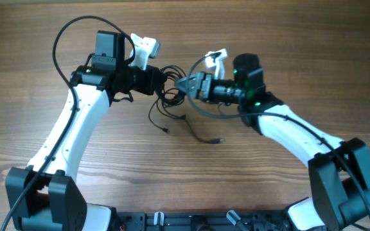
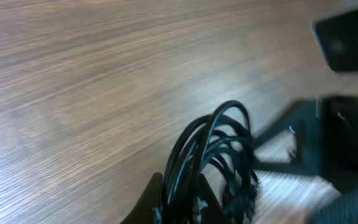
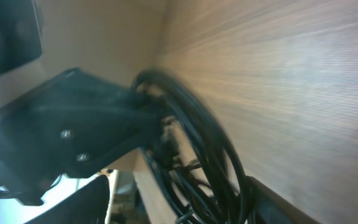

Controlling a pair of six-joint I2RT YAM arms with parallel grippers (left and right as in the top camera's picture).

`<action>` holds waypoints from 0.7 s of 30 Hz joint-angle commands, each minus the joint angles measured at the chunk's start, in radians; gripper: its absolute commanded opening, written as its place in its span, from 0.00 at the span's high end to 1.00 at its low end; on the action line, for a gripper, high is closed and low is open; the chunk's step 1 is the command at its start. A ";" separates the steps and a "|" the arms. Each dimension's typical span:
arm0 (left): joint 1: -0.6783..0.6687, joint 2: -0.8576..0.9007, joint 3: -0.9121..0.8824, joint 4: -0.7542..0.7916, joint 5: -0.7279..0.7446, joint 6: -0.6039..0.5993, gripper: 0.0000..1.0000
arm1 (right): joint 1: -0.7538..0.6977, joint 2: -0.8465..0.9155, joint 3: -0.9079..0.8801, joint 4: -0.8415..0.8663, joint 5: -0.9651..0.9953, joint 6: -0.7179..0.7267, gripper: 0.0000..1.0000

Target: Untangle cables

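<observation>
- Black on wood: left gripper (image 1: 162, 81) pressed together, pinching the cables (image 1: 169, 90) well above the tabletop (image 1: 37, 77). Several loops clamped at once, fanning up out of the jaws in the left wrist view.
- Risk on this side: a hold on many strands rather than one. Any pull from such a pinch likely to drag the whole bundle along, or to cinch the knot tighter, instead of freeing a single cord.
- Bundle itself: hung in the narrow gap between the two grippers, toward the far middle of the tabletop, bunched rather than spread out. No telling from any view which loop belongs to which cord, so easy to seize the wrong one.
- Below the bundle: loose tails trailing down onto the wood toward the near side, small plug ends (image 1: 219, 140) lying apart from each other. Liable to be swept back into the tangle by a sideways pull, or to catch inside a lifted loop.
- Right gripper (image 1: 189, 84): nose to nose with the left, right up against the loops. Still spread, not yet holding anything.
- Risk on this side: very little room. Closing here might trap the same strands as the left, leaving a tug-of-war that strains cord and plug. Pushing in further might knock one gripper against the other.
</observation>
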 commanded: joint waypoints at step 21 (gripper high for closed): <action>-0.048 0.013 0.006 0.075 -0.504 -0.589 0.96 | 0.054 -0.017 0.003 -0.257 0.127 0.036 0.00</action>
